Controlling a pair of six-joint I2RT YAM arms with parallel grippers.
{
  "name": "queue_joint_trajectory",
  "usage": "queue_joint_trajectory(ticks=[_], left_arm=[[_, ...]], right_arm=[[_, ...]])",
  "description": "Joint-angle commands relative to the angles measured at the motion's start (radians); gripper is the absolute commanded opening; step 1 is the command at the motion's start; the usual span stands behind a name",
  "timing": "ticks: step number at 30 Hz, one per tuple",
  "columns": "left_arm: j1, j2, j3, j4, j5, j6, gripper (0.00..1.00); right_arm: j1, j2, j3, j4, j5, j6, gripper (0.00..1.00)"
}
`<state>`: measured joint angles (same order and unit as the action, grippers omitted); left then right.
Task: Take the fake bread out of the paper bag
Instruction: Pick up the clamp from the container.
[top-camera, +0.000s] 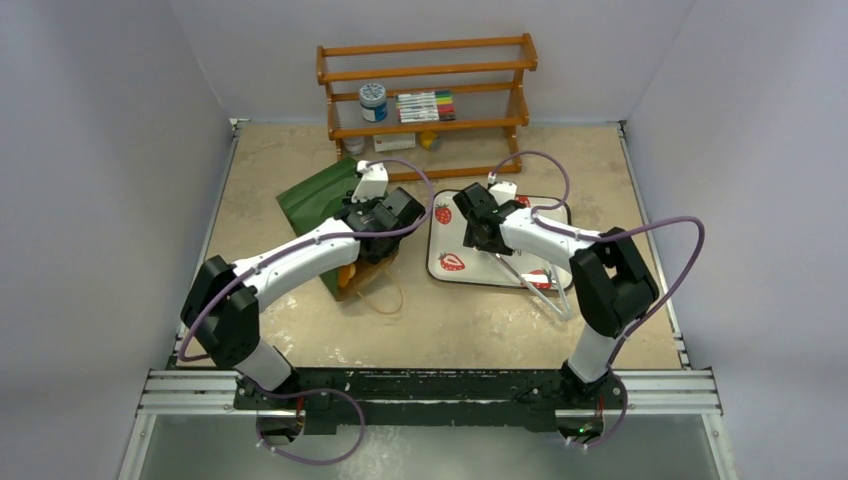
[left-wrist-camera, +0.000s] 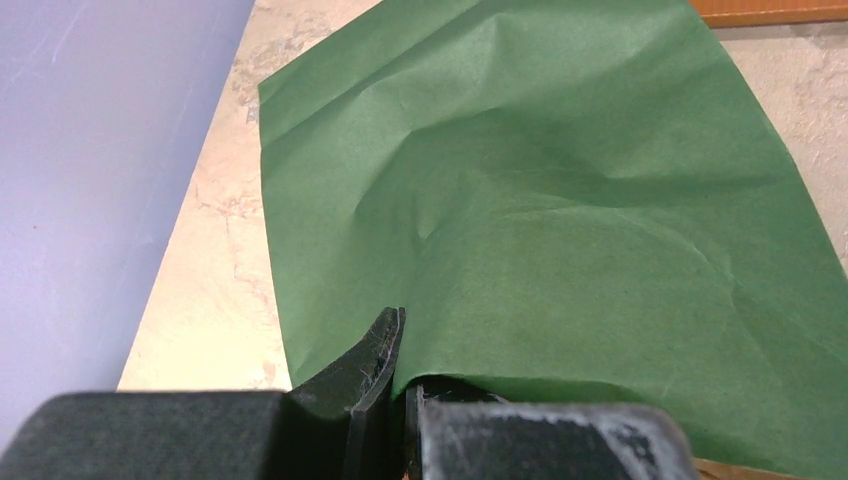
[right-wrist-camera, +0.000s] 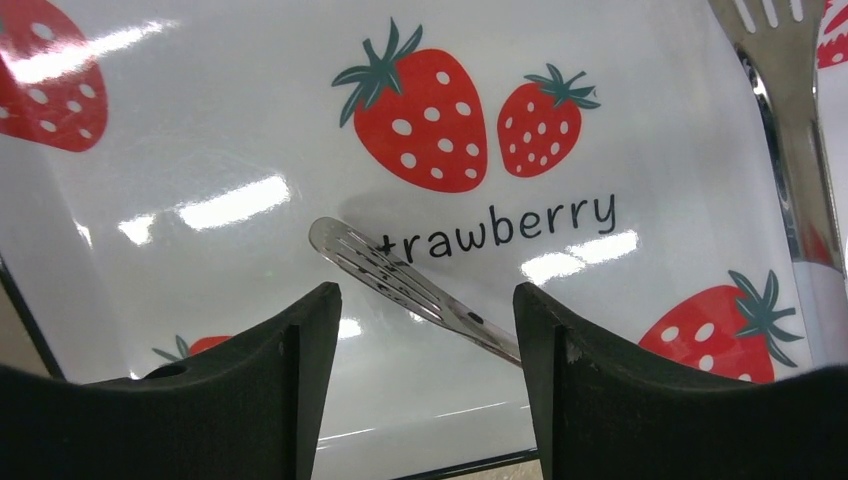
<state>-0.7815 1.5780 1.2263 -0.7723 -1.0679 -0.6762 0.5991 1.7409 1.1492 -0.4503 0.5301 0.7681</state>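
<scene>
While the L arm reaches toward the far side with its elbow raised, the left gripper (left-wrist-camera: 403, 360) is clamped shut on the near edge of the paper bag (left-wrist-camera: 560, 200), left of ctr. An orange piece of fake bread (top-camera: 347, 274) shows at the bag's near mouth. The R arm bends left, and the right gripper (right-wrist-camera: 425, 295) hangs open, empty, over the strawberry tray (right-wrist-camera: 640, 100) and metal tongs (right-wrist-camera: 400, 280).

the paper bag (left-wrist-camera: 560, 230) is plain dark green. the tray (right-wrist-camera: 650, 130) is glossy white, printed with red strawberries, green leaves and black lettering. the tabletop (top-camera: 480, 320) is mottled beige; the wooden rack (top-camera: 425, 46) orange-brown.
</scene>
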Motion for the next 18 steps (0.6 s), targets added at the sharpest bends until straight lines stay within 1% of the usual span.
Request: queue_joint_trajectory(ticks=[1, 7, 10, 15, 17, 18], left_arm=[[0.040, -0.065, 0.065, 0.005, -0.001, 0.030, 0.00], [0.068, -0.083, 0.078, -0.012, 0.023, 0.037, 0.00], [0.078, -0.095, 0.076, -0.017, 0.027, 0.037, 0.00], [0.091, -0.098, 0.072, -0.022, 0.031, 0.035, 0.00], [0.094, -0.099, 0.073, -0.025, 0.031, 0.035, 0.00], [0.095, -0.100, 0.073, -0.027, 0.031, 0.036, 0.00]], right_arm=[[-0.002, 0.024, 0.001, 0.010, 0.015, -0.026, 0.65], [-0.002, 0.055, 0.011, 0.026, 0.009, -0.050, 0.53], [-0.002, 0.064, 0.022, 0.035, 0.020, -0.062, 0.43], [0.001, 0.057, 0.053, 0.055, 0.041, -0.112, 0.37], [0.004, 0.057, 0.073, 0.061, 0.045, -0.136, 0.30], [0.005, 0.059, 0.083, 0.066, 0.046, -0.149, 0.28]])
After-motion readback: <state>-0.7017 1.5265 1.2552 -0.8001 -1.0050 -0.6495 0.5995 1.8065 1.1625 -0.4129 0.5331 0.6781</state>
